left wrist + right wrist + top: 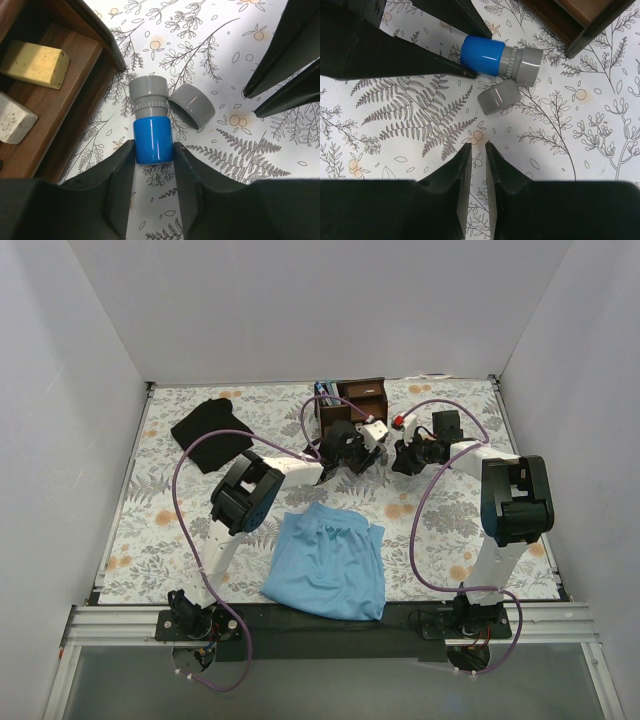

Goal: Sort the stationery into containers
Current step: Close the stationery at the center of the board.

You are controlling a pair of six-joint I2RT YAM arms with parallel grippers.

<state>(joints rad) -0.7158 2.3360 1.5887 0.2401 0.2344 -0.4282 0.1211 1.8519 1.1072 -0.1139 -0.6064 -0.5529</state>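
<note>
The left gripper (pixel 154 149) pinches the blue-and-gray cylinder (pixel 151 127), a finger on each side, lying just beside the wooden organizer (pixel 75 95). The right gripper (pixel 478 146), jaws barely parted, holds nothing near the loose gray cap (pixel 498 97).

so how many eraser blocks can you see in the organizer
2. A yellow-tan block lies on the wooden shelf of the organizer, and a pale speckled block lies beside it, cut by the edge of the left wrist view. Others may be hidden out of frame.
</note>
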